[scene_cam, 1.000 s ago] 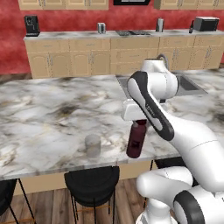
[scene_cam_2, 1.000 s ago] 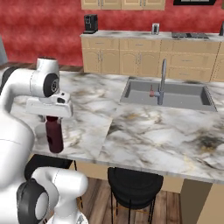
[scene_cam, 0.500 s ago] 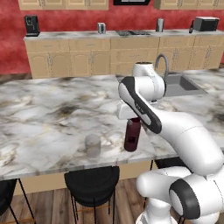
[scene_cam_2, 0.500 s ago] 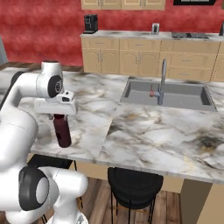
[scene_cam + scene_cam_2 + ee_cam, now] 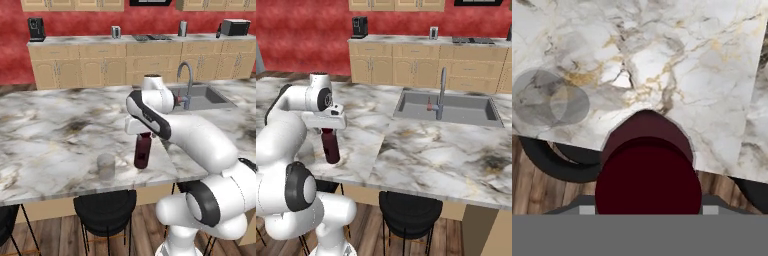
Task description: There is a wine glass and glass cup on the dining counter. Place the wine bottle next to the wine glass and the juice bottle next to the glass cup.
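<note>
Jaws clamped on the juice bottle (image 5: 142,150) by its cap, which has moved left along the worktop (image 5: 50,130) near edge toward the cup (image 5: 106,165) (now just right of it, base still off the counter), so carrying it further left and lowering it come next.

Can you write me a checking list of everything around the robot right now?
Surface: long white-grey veined marble dining counter, black stools under its near edge.
Job's things: stubby dark maroon juice bottle upright near the front edge; small clear stemless glass cup standing apart beside it.
Clutter: nothing seen near the bottle.
Grippers: two-finger gripper shut on the juice bottle at its top.
Cables: nothing seen.
Surroundings: grey sink with curved tap set in the counter; beige wall cabinets under a red wall; black coffee machine on the wall counter.
</note>
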